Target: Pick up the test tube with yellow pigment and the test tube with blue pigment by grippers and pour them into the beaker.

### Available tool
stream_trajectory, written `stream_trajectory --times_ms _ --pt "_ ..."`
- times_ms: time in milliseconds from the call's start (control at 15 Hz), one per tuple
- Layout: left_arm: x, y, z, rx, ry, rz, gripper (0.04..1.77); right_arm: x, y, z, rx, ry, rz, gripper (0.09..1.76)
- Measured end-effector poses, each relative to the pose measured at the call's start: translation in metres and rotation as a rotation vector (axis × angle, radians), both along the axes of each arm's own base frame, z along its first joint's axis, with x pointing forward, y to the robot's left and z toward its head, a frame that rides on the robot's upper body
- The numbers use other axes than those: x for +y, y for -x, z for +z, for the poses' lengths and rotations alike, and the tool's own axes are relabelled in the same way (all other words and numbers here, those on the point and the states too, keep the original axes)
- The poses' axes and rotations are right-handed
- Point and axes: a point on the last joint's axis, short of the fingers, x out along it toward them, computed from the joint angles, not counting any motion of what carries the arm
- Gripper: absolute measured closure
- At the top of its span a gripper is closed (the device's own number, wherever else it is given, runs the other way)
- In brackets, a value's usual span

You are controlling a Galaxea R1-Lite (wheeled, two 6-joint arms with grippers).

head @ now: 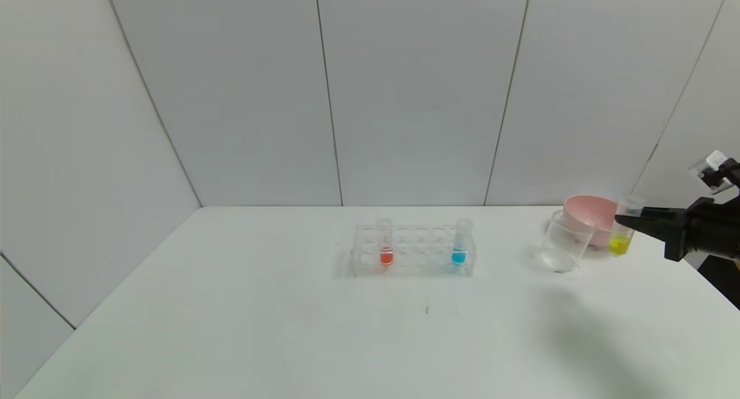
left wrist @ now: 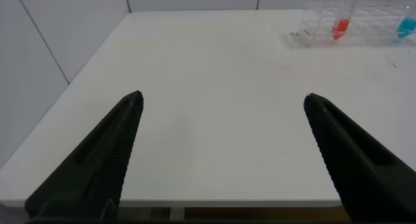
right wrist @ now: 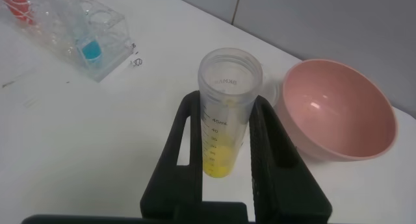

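The counter (head: 289, 329) was white; the bowl (head: 592, 211) pink; tube liquids were yellow (head: 619, 246), blue (head: 458, 257) and orange-red (head: 386, 255); the fingers (right wrist: 266, 152) black.

Right arm cut off at head view's edge. Right end effector (right wrist: 226, 136) hides the yellow tube's (right wrist: 225, 113) midsection. Beaker in plain sight left of that tube.

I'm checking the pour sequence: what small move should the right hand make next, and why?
Probably carry the test tube with yellow pigment toward the robot's left, over the beaker. The right hand grips it upright, still beside the beaker near the pink bowl, not above it.
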Motion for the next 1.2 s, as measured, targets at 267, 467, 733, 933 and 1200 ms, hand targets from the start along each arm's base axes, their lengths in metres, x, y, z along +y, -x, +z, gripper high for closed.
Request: stream_trajectory --times_ms 267,467,733,933,1200 --pt "0.0 0.0 0.0 0.0 0.0 0.0 0.05 -0.036 -0.016 0.027 -0.001 0.104 -0.016 1.36" --pt "0.0 0.0 0.0 0.0 0.0 0.0 0.05 -0.05 -0.036 0.04 0.003 0.151 -0.008 1.36" --pt "0.0 0.0 0.0 0.0 0.0 0.0 0.05 -0.047 -0.062 0.044 0.085 0.224 0.014 1.36" --pt "0.0 0.0 0.0 0.0 0.0 0.0 0.05 -0.041 -0.077 0.044 0.143 0.294 0.031 1.36" --pt "0.0 0.0 0.0 0.0 0.0 0.0 0.05 -0.026 -0.092 0.044 0.208 0.371 0.067 1.36"
